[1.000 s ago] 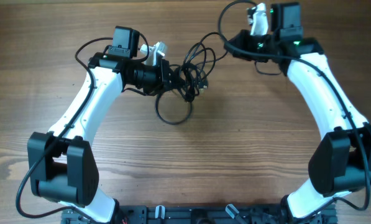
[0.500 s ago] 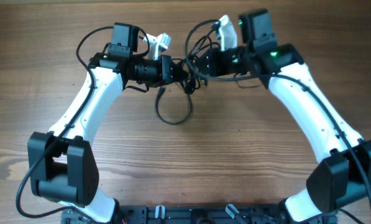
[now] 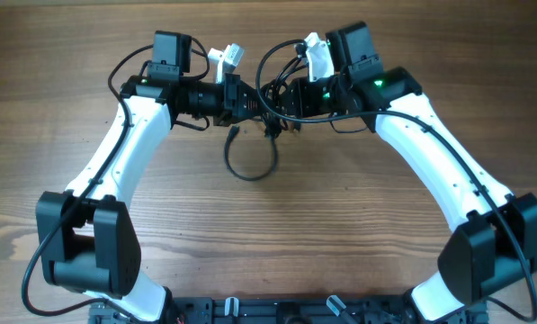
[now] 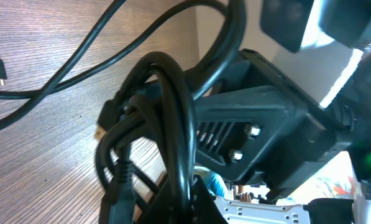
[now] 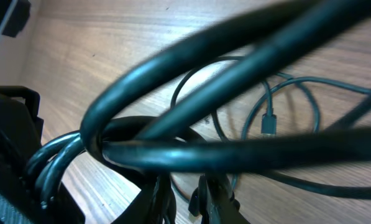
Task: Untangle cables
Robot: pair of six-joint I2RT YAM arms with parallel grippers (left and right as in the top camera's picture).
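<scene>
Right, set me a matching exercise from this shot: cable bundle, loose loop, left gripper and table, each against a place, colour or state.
Things:
1. cable bundle
2. loose loop
3. left gripper
4. table

Descriptions:
a. brown wood grain
b. clamped shut
c. a knotted black tangle
d. lying as an open ring

Pairs: 1-c, 2-d, 3-b, 4-a

No readable text, label, brand, number or sign in any view. Checked cables (image 4: 179, 124), white arm casings (image 3: 124, 153) and tabletop (image 3: 340, 216). Green light (image 3: 377, 85), upper right of centre, shows no characters.
</scene>
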